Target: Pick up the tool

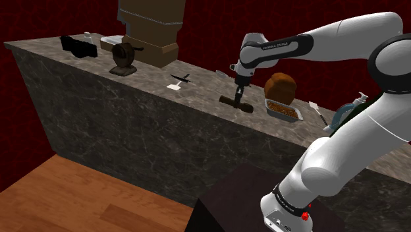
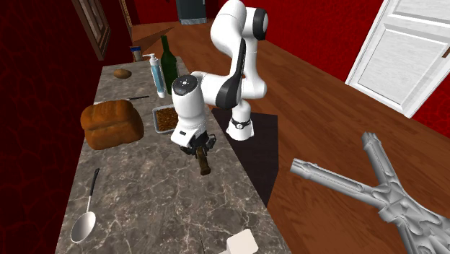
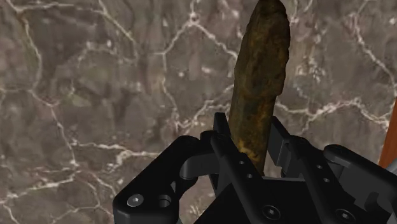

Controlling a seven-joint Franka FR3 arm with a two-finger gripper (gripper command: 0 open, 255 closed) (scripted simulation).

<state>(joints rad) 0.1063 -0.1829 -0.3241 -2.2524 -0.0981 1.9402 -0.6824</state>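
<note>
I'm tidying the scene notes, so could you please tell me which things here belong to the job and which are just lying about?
Part of the job:
- brown tool, clasped between the fingers
- gripper

Just lying about on the counter:
- bread loaf
- food tray
- spoon
- green bottle
- pump bottle
</note>
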